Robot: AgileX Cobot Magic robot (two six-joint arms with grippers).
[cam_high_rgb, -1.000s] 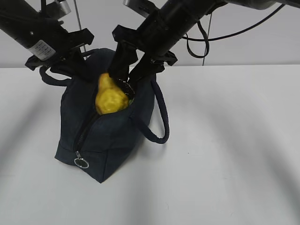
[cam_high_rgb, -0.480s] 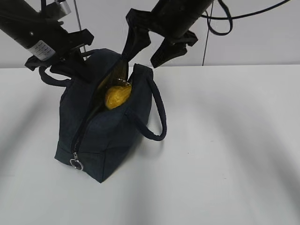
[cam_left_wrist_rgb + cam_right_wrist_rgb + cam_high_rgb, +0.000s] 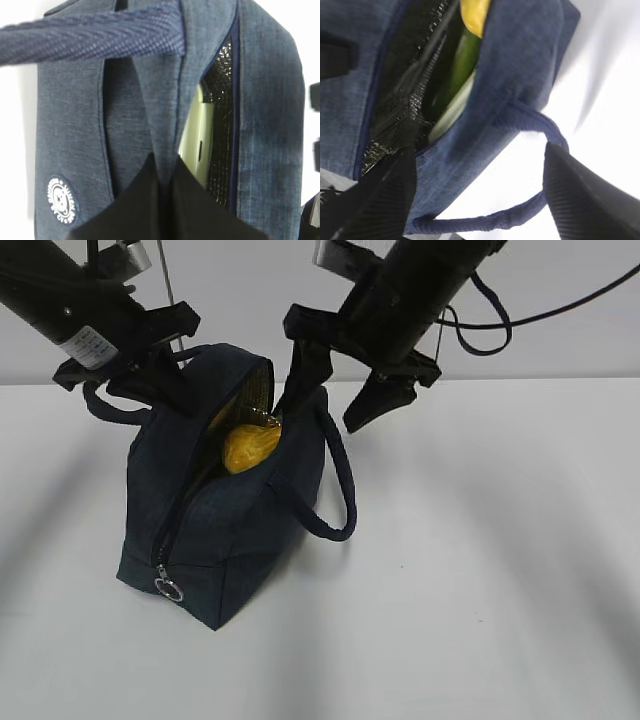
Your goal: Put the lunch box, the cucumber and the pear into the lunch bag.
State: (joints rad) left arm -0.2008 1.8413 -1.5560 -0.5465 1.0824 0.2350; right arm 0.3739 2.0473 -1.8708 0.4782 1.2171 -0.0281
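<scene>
The navy lunch bag [image 3: 215, 530] stands unzipped on the white table. The yellow pear [image 3: 250, 447] sits inside its opening. My right gripper [image 3: 338, 400] is open and empty, above the bag's right rim and handle. In the right wrist view the gripper [image 3: 479, 152] straddles the bag wall [image 3: 520, 65]; the pear [image 3: 472, 15], the green cucumber [image 3: 462, 65] and the pale lunch box [image 3: 451, 114] lie inside. My left gripper [image 3: 160, 390] is shut on the bag's left rim. The left wrist view shows the gripper [image 3: 165, 165] pinching a fabric fold, with the lunch box lid [image 3: 195, 140] beside it.
One loop handle [image 3: 335, 490] hangs off the bag's right side, another [image 3: 105, 405] lies behind my left gripper. The zipper's ring pull [image 3: 168, 588] hangs at the bag's near end. A cable [image 3: 470, 315] trails from the right arm.
My right gripper has let go of the pear, opened, and moved to the right. The pear has sunk lower into the bag. The left gripper has not moved.
</scene>
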